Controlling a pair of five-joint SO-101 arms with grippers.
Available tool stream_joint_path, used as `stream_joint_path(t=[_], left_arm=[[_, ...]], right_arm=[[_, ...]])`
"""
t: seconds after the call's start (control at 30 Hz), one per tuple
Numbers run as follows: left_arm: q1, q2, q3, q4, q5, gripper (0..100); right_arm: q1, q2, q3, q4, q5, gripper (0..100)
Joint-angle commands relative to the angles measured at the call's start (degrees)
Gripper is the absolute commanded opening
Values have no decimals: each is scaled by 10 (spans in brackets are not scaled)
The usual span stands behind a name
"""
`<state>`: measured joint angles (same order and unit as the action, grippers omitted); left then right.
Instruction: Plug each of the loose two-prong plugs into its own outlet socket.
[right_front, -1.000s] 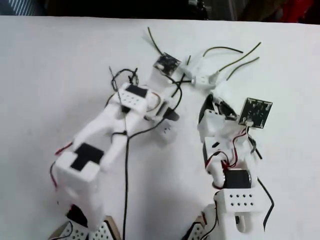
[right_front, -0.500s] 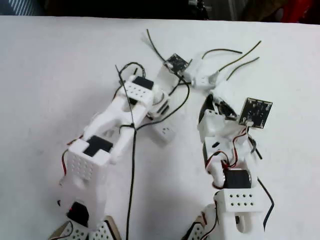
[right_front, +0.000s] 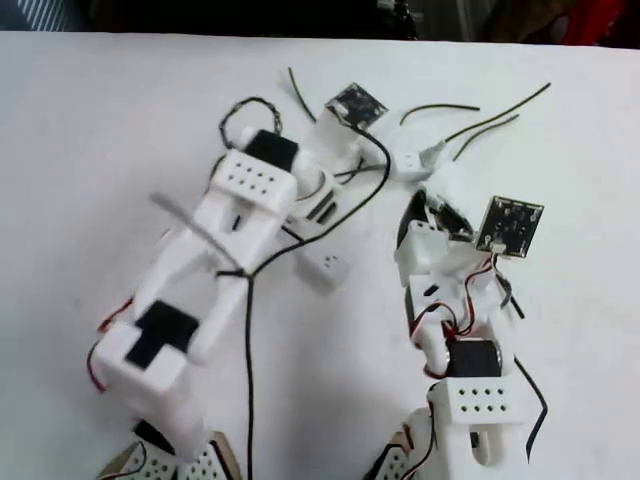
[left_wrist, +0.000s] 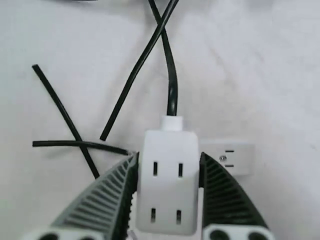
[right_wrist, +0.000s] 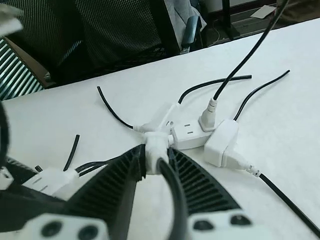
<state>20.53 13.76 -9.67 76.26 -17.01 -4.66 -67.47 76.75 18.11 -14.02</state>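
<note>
Over the broad white tabletop (right_front: 90, 130), white left arm (right_front: 230, 215) stretched far out, white right arm (right_front: 450, 300) bent nearer its base. In the left gripper (left_wrist: 167, 159), clamped narrowly by its flanks, a white rectangular outlet block (left_wrist: 167, 192) with two slot pairs and a black cord (left_wrist: 172, 85), low at the table. Just beside, partly behind one finger, a smaller white single socket (left_wrist: 231, 157). In the right gripper (right_wrist: 156, 152), pinched tight, a small white two-prong plug (right_wrist: 156, 142) with a black lead (right_wrist: 172, 195), near a cluster of white sockets (right_wrist: 189, 132). Probably lining plug up with block. Keep the block flat and steady, square the prongs to one free slot pair, press straight in without twisting, and mind crossing leads.
</note>
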Motion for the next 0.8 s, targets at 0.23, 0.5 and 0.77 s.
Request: stream_joint_path(t=[0.23, 0.5, 0.77], left_arm=[[3, -178, 47, 151, -6, 23], [-21, -235, 324, -30, -7, 115], [-99, -275, 386, -74, -6, 343]], right_arm=[[-5, -9, -5, -15, 2, 17], [-5, -9, -4, -12, 2, 17], [-9, -9, -4, -11, 2, 17]])
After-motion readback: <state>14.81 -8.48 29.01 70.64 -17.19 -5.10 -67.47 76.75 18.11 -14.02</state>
